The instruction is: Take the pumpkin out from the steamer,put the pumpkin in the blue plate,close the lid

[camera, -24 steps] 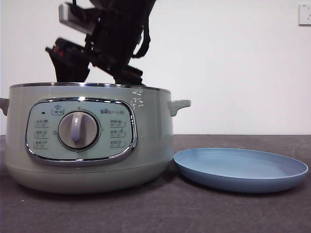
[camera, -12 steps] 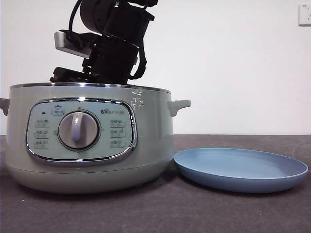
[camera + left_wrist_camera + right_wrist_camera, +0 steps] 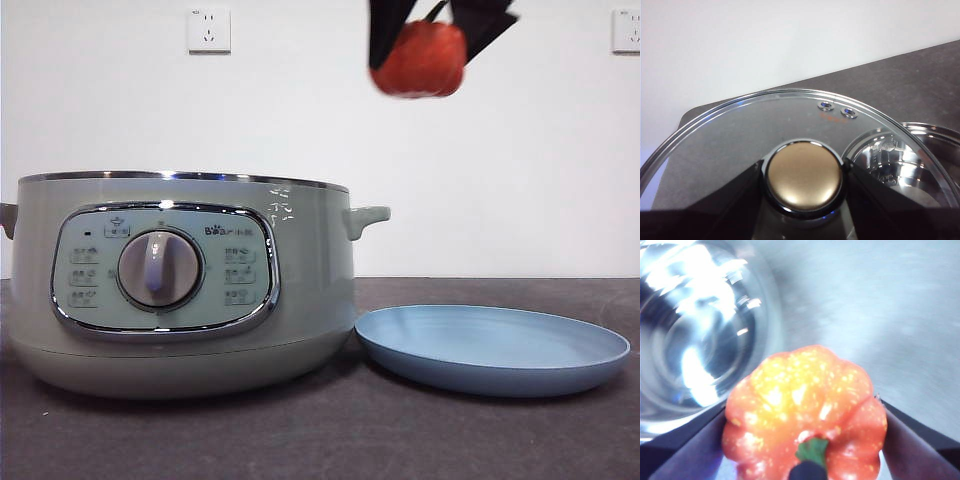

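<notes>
The right gripper, out of the steamer now, pinches the pumpkin high near the blue plate, while the left gripper's fingers clamp the lid knob.

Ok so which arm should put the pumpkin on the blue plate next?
Right. Its gripper already holds the pumpkin in the air above the blue plate. The left gripper is occupied, clamped on the lid.

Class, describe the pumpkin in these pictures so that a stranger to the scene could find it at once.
Start at the large sage-green steamer on the dark table, then look up and to the side of the blue plate. High above the plate hangs the pumpkin, clamped in the right tool. It is the only orange-red, ribbed thing, with a green stem.
</notes>
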### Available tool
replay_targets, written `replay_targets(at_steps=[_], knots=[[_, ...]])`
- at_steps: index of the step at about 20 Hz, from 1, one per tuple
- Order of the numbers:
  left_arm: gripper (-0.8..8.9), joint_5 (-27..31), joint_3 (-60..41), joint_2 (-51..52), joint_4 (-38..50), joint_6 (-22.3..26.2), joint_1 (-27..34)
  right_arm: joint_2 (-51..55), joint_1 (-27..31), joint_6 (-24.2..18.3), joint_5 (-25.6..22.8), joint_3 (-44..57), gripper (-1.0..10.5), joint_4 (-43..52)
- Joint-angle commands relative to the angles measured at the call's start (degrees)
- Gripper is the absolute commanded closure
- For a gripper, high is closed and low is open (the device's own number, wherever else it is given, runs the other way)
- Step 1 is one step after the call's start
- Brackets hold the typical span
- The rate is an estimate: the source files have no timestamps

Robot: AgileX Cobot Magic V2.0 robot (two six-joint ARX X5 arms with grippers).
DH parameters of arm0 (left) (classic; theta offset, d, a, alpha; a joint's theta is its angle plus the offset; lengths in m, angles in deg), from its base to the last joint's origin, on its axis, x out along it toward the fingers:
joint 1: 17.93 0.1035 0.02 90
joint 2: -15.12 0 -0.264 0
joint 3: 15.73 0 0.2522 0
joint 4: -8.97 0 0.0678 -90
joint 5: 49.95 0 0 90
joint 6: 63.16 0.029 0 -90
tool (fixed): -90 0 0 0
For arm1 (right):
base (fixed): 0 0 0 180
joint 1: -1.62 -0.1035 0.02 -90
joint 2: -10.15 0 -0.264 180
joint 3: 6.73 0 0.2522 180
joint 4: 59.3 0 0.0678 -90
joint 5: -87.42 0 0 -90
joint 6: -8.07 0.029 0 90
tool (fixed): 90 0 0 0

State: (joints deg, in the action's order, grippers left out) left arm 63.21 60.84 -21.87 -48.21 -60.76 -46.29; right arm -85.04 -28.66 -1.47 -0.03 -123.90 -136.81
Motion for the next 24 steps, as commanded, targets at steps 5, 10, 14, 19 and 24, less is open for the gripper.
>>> replay_targets(at_steps=[5, 10, 14, 19, 24], knots=[[8.22, -2.8, 1.3, -1.1, 4.6, 0.6, -0.1, 11.5, 2.1, 5.5, 0.1, 20.7, 9.6, 11.0], [8.22, -3.9, 1.3, -2.7, 6.4, 0.6, -0.1, 17.4, 2.2, 9.2, 0.0, 42.1, 9.6, 28.4], [8.22, -4.2, 1.3, -3.7, 6.6, 0.6, -0.1, 13.6, 2.8, 9.6, 0.4, 49.2, 9.6, 35.8], [8.22, -5.6, 1.3, -4.0, 7.9, 0.6, -0.1, 5.4, 2.8, 9.5, 0.3, 49.2, 9.6, 38.1], [8.22, -5.6, 1.3, -4.1, 7.8, 0.6, -0.1, 2.3, 2.9, 9.6, 0.2, 49.2, 9.1, 38.2]])
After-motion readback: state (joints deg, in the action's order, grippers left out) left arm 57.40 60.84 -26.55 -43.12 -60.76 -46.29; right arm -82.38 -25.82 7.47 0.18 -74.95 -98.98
